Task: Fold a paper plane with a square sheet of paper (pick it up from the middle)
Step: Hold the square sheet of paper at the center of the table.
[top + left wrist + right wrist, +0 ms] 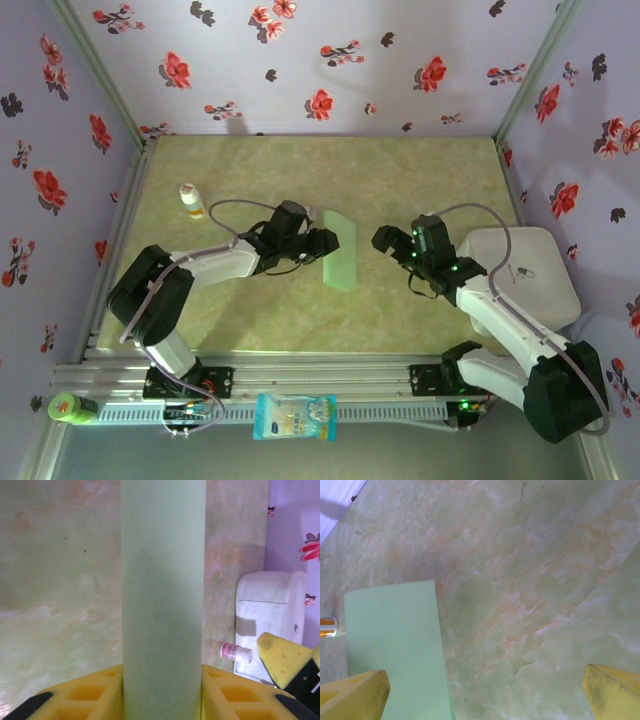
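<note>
where the paper (162, 605) covers the left fingers (240, 695), their grip is hidden.

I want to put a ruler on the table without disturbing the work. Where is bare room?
Free: the far table band between the back wall and the grippers, and the near patch between the folded paper and the front rail. Crowded: the middle, where the left gripper and right gripper flank the paper, and the right edge with the white box.

Mint paper (395, 645) nr spread fingers (355, 695)
</note>
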